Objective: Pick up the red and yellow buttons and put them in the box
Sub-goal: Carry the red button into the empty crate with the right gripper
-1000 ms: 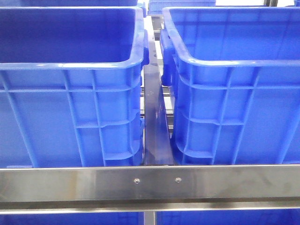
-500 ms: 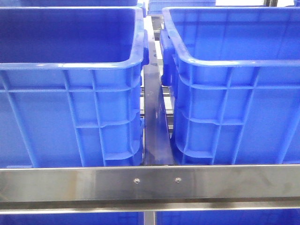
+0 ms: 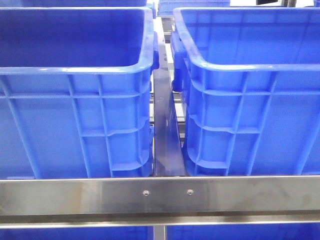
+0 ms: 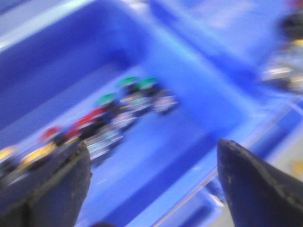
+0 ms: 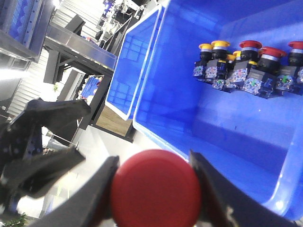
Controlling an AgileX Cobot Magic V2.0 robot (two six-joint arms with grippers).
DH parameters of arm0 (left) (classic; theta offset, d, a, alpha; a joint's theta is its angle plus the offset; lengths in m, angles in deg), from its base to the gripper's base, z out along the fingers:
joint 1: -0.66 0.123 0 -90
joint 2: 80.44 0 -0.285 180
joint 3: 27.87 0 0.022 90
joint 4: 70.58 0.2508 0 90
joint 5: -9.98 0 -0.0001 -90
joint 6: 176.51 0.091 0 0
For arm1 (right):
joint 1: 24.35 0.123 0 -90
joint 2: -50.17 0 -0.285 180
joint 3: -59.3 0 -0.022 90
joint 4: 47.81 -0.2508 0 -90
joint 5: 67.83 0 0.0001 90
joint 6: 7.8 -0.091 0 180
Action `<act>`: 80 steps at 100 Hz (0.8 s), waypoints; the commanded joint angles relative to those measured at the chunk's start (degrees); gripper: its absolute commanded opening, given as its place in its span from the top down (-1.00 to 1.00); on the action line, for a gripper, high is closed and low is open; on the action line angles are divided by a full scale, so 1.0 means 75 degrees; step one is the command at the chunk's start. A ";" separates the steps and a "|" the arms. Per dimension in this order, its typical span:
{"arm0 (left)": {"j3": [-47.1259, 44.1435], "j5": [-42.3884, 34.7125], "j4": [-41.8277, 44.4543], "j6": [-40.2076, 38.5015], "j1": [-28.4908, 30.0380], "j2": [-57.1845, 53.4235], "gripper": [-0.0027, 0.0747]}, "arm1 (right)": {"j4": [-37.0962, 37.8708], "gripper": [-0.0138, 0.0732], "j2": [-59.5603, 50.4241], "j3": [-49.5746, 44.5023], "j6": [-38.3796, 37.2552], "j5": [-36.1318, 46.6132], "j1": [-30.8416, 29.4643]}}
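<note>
Buttons are what matters here, and one red button sits pinched between the two fingers of the right tool, its round cap facing the wrist camera. That tool hangs outside the blue crate, just beyond the crate's near rim, while a row of red and yellow buttons lies on the crate floor against its far wall. Whether that crate is the target box or the supply, I cannot tell.

The left tool is spread wide, holding nothing, above another blue crate where a blurred line of green, red and yellow buttons rests on the floor. The blur suggests that arm is moving.

From the front, only two tall crates side by side behind a steel rail show; neither arm appears there.

Likely trouble: the fingers grip the smooth round cap at its edge, so the button may squirt out or twist if the arm swings fast, and it would drop outside the crate onto the floor. A low carry could catch the crate rim and knock the button free. The left arm appears beside the right tool, so the two could collide if both head for the same crate. Green buttons lie touching the red ones, inviting a wrong pick.
</note>
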 commanded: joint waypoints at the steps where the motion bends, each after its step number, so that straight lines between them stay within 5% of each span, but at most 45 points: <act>1: -0.0034 -0.0484 0.0152 -0.0080 0.0699 -0.0372 -0.37 | -0.0508 0.46 -0.0165 0.0253 0.0124 -0.0241 -0.0009; 29: -0.0850 -0.0753 0.0149 -0.0481 0.2491 -0.1444 -0.37 | -0.0508 0.46 -0.0165 0.0253 0.0131 -0.0241 -0.0009; 53: -0.1494 -0.0856 0.0125 -0.0597 0.2846 -0.2643 -0.30 | -0.0508 0.46 -0.0165 0.0253 0.0182 -0.0234 -0.0009; 80: -0.1885 -0.0891 0.0125 -0.0627 0.2846 -0.3608 0.39 | -0.0516 0.46 -0.0165 0.0253 0.0336 0.0375 -0.0009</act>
